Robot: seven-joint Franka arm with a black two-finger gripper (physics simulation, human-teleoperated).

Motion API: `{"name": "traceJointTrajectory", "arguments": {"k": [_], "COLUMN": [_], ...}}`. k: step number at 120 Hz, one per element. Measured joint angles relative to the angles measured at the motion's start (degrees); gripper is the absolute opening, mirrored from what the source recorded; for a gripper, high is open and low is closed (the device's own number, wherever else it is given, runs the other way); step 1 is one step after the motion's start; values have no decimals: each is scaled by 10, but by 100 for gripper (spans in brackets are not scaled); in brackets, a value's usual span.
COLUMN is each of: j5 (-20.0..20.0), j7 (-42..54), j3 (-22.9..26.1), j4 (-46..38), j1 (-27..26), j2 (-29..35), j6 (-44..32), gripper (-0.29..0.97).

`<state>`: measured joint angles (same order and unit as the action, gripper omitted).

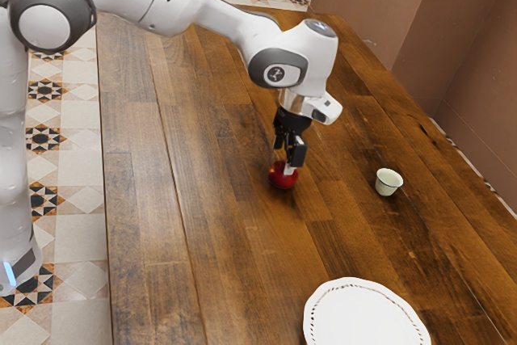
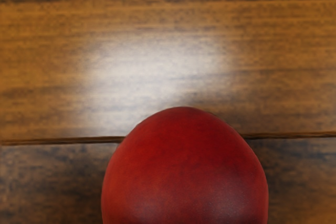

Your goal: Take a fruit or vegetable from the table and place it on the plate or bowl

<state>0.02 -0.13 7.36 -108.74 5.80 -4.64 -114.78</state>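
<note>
near the middle of the dark wooden surface (image 1: pixel 202 224) rests a smooth red round fruit (image 1: pixel 280 179), no clear long axis; the black end effector (image 1: pixel 287 165) sits directly atop it, whether clamped i cannot tell

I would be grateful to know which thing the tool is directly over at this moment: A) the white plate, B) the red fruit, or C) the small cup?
B: the tool is down at the red fruit, while the small cup and the white plate sit well apart from it on the wooden table.
</note>
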Motion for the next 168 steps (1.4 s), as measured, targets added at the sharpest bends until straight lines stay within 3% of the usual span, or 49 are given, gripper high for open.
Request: {"name": "traceJointTrajectory", "arguments": {"k": [136,142,157,168], "j5": [-4,-4,-7,-7], "j7": [1,1,1,0], "j3": [3,3,3,3], "j4": [5,6,6,6], "j1": [-1,-1,-1,-2], "j2": [-56,-56,-58,-57], "j6": [-20,-21,-25,-26], "gripper": [68,65,43,38]}}
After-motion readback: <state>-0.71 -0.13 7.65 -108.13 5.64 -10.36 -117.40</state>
